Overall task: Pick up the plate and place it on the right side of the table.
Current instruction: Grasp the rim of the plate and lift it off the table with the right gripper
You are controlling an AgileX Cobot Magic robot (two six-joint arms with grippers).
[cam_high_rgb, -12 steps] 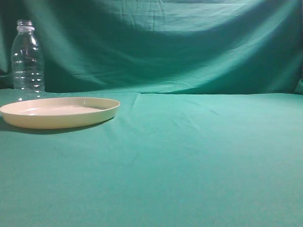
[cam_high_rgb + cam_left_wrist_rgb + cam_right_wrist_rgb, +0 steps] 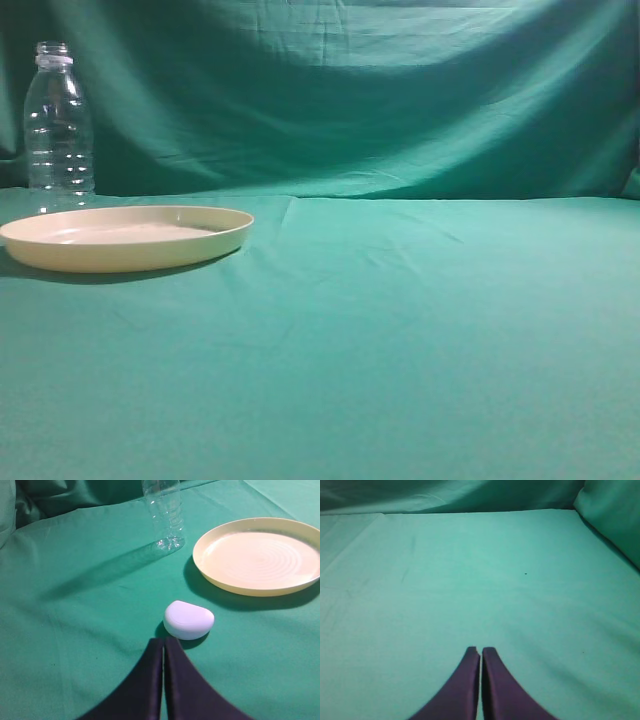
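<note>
The cream-yellow plate (image 2: 125, 237) lies flat on the teal table (image 2: 400, 330) at the far left of the exterior view. It also shows in the left wrist view (image 2: 257, 555) at the upper right. My left gripper (image 2: 163, 641) is shut and empty, low over the cloth, well short of the plate. My right gripper (image 2: 480, 651) is shut and empty over bare cloth (image 2: 480, 580). Neither gripper shows in the exterior view.
A clear plastic bottle (image 2: 58, 125) stands upright behind the plate, also in the left wrist view (image 2: 164, 512). A small white rounded case (image 2: 188, 619) lies just ahead of my left fingertips. The draped green backdrop (image 2: 350, 100) rises at the table's far edge.
</note>
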